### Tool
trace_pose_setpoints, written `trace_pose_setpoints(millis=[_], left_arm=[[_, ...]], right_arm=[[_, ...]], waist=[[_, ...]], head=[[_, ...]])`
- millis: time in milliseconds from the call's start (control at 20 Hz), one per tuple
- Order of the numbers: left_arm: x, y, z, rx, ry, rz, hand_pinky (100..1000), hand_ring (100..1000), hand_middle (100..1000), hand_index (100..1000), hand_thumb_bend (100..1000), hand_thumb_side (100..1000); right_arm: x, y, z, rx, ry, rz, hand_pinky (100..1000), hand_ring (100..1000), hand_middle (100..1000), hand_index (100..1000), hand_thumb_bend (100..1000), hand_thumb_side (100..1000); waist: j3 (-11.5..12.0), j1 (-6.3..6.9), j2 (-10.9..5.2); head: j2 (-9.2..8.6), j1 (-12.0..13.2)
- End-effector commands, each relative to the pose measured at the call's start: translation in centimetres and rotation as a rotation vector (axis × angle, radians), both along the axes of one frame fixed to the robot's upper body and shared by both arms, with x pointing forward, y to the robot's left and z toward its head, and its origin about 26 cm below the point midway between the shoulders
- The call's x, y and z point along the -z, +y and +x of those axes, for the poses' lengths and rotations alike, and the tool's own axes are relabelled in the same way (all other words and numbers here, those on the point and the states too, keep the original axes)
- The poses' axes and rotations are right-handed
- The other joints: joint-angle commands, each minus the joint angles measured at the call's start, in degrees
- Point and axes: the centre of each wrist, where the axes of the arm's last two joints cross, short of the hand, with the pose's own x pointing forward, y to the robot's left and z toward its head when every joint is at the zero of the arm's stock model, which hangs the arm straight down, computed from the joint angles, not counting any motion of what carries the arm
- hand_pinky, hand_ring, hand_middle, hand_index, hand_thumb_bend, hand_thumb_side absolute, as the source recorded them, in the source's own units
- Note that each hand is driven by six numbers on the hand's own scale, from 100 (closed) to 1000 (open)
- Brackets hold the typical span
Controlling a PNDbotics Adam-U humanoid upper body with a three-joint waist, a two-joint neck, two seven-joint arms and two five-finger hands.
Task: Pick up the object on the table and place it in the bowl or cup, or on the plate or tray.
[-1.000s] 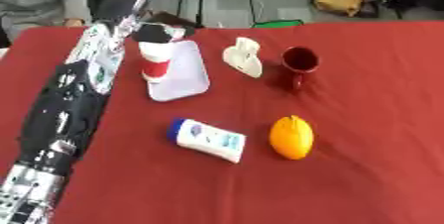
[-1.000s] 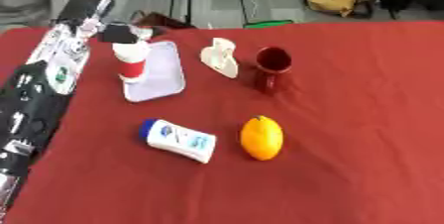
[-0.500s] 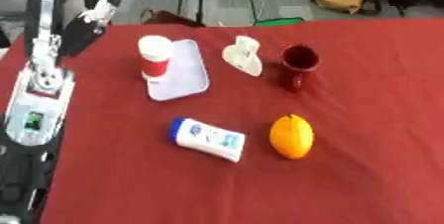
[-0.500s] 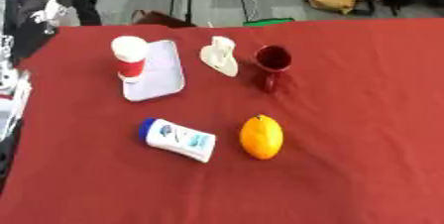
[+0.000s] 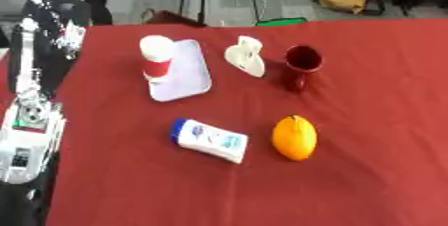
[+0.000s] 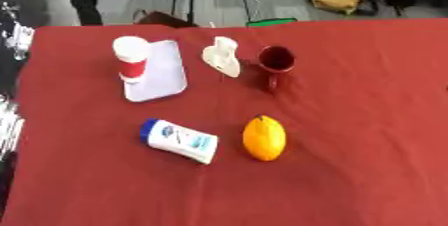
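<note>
**White-and-red cup standing on the tray; left arm at the table's left edge**

At the far left, the robot's left arm is seen running along the table's left edge, silver and black, up toward the far corner. The left hand is seen there as a dark, blurred shape off the red cloth; whether its fingers are spread or curled cannot be told. Nothing is seen held in it.

The table is covered by a red cloth. Toward its far left a pale lavender tray is laid, rectangular and slightly askew. On the tray's left side a white cup with a red band is stood upright, its open mouth up.

Nearer the camera, below the tray, a white bottle with a blue cap is laid on its side on the cloth, the cap end pointing to the far left. It is apart from the tray.

Just right of the tray, a small white object of irregular shape is laid on the cloth; what it is cannot be made out. Beside it, to the right, a dark red mug is stood upright, its handle turned toward the camera.

Below the mug, an orange fruit is laid on the cloth, near the bottle's right end but not touching it.

The right hand is not seen in either view.
</note>
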Motion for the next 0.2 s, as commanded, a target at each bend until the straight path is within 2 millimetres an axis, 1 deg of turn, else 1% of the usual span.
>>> trace_pose_setpoints(millis=[50,200], left_arm=[[-0.72,-0.09,-0.12,0.018,-0.025,0.005,703,618,682,900,583,664],[-0.67,-0.13,-0.12,0.023,-0.024,0.002,702,615,680,901,578,668]], right_arm=[[-0.87,-0.16,0.05,0.002,-0.029,-0.013,535,625,818,881,483,709],[-0.92,-0.16,0.06,0.003,-0.031,-0.013,535,625,818,881,484,708]], waist=[[0.1,-0.05,-0.6],[0.1,-0.03,-0.52]], head=[[-0.51,-0.1],[-0.59,-0.1]])
